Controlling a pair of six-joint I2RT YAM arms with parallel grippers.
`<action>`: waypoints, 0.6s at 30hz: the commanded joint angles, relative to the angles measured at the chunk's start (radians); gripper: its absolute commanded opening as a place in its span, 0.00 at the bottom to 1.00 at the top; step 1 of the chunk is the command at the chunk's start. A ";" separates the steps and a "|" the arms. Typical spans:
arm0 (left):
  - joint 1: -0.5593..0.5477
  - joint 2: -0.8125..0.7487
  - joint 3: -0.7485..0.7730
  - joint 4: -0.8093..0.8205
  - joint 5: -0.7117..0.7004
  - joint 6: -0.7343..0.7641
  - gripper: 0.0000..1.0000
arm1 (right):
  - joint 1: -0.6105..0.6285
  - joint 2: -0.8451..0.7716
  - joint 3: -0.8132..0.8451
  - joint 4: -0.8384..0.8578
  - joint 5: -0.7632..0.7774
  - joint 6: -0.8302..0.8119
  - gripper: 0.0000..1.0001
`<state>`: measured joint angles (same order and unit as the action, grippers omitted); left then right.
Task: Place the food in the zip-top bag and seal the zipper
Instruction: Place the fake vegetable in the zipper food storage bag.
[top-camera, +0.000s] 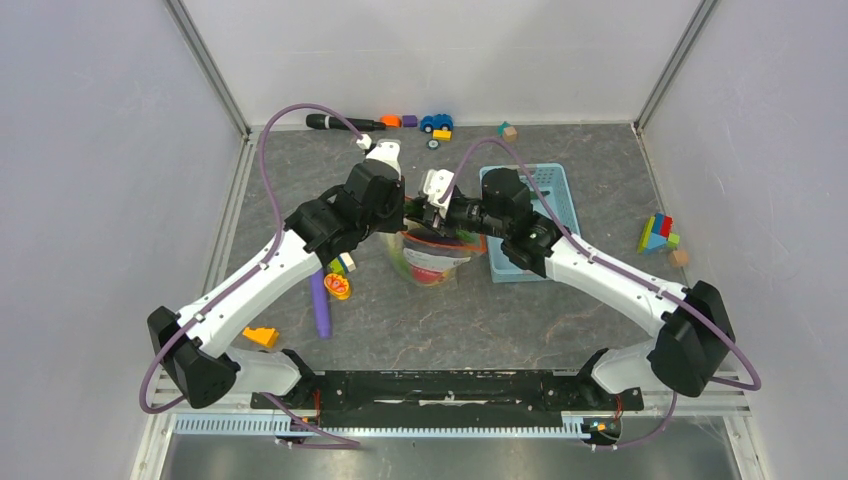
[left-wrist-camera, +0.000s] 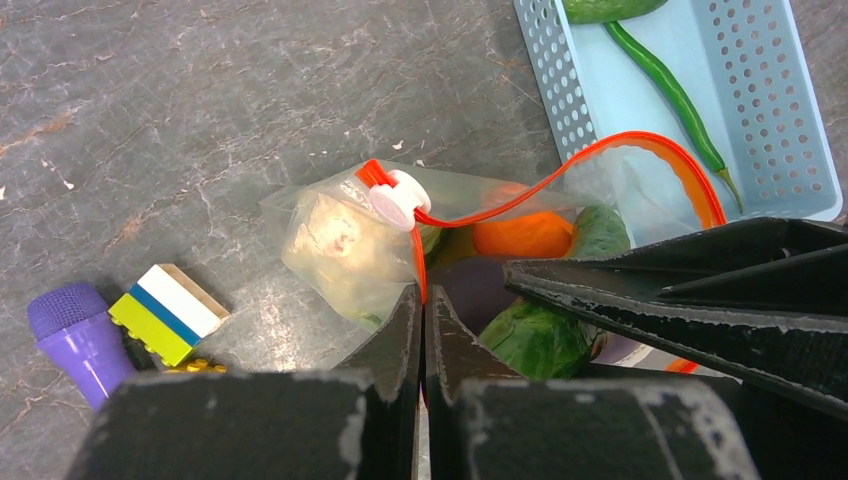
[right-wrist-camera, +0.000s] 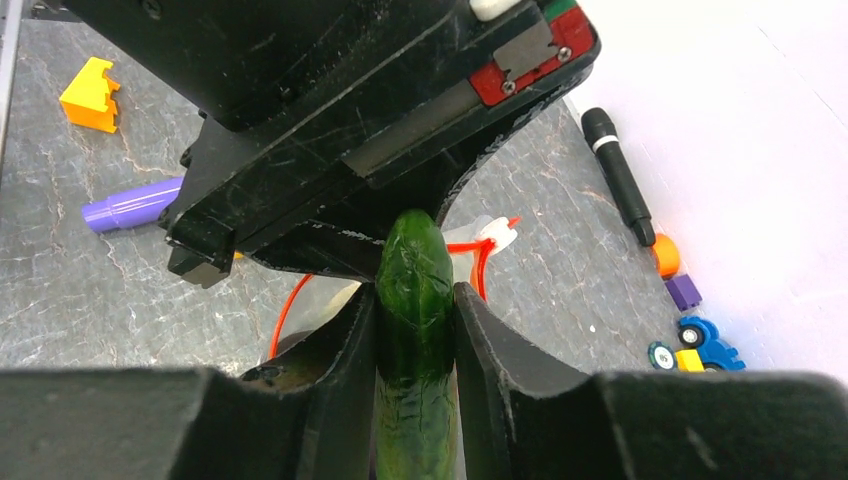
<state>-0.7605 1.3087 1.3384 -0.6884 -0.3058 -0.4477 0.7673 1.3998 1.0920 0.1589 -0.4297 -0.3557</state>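
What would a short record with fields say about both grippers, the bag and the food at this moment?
left gripper: shut, pinching the thin orange-red zipper strip of the clear plastic zip-top bag
right gripper: shut on the dark green toy cucumber, over the bag
bag mouth: open, not sealed; white slider at one end
inside the bag: pale cabbage piece, orange piece
light blue plastic basket: holds a long thin green pod

Both arms angled inward, wrists seemingly near touching; left pincer (left-wrist-camera: 422, 300) shut, right pincer (right-wrist-camera: 415, 298) clamping.
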 joint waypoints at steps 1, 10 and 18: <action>-0.013 -0.042 0.005 0.073 0.065 0.018 0.02 | -0.003 -0.013 0.034 -0.013 0.121 -0.009 0.04; -0.013 -0.042 0.003 0.073 0.060 0.017 0.02 | -0.003 -0.198 -0.257 0.394 0.359 0.200 0.00; -0.012 -0.041 0.001 0.073 0.056 0.009 0.02 | -0.004 -0.279 -0.443 0.620 0.442 0.256 0.00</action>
<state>-0.7727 1.3022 1.3346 -0.6563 -0.2520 -0.4477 0.7692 1.1404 0.6903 0.6323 -0.0414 -0.1341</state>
